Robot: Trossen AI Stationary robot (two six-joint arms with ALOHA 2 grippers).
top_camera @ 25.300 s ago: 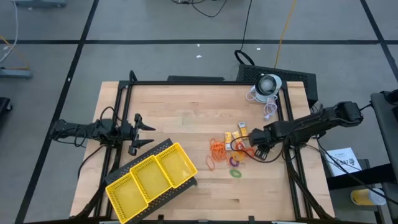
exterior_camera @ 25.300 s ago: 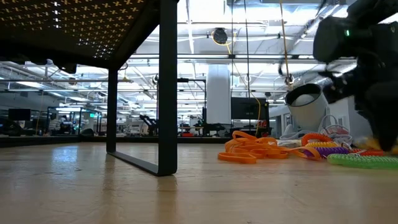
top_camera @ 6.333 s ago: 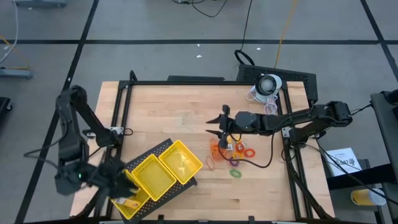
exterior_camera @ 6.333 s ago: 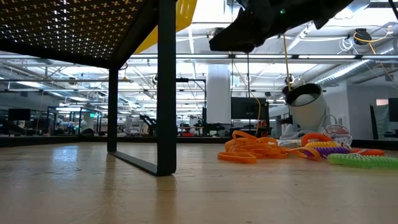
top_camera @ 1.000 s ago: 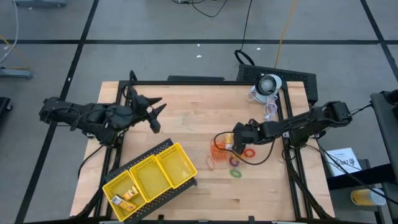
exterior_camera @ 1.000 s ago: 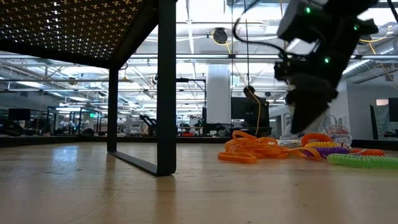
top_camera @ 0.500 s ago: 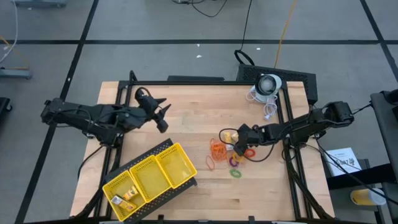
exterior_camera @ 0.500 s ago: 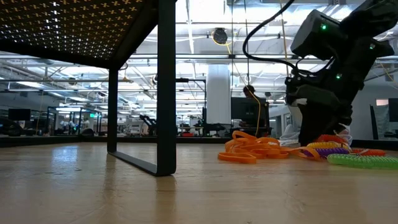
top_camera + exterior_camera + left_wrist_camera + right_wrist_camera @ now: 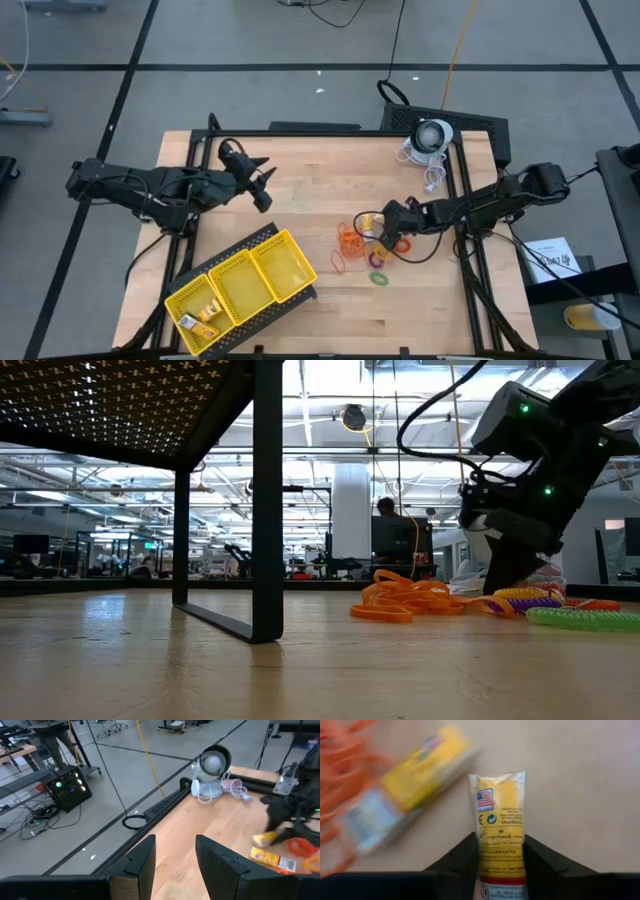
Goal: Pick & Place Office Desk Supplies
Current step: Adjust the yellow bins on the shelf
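The desk supplies lie in a pile right of the table's centre: orange rubber bands, coloured rings and small yellow packs. In the low view, orange bands and a green coil rest on the tabletop. My right gripper is down at the pile's far right side, shut on one yellow pack. A second yellow pack lies just beside it. My left gripper hovers open over the table's far left, with nothing between its fingers. My right gripper pinches the yellow pack by its two long sides, near the end closest to the wrist, between its two fingers. It comes slanting down from the table's right side. The pack points away from the fingers, lengthwise, its far end over the tabletop.
The yellow three-compartment tray sits tilted on a black rack at the near left, with small yellow packs in its leftmost compartment. A white round device and a coiled cable stand at the far right corner. A black frame borders the table.
My right gripper has moved sideways, low over the tabletop, to the pile's far right side. My left gripper has risen and shifted toward the table's far edge and stays open.
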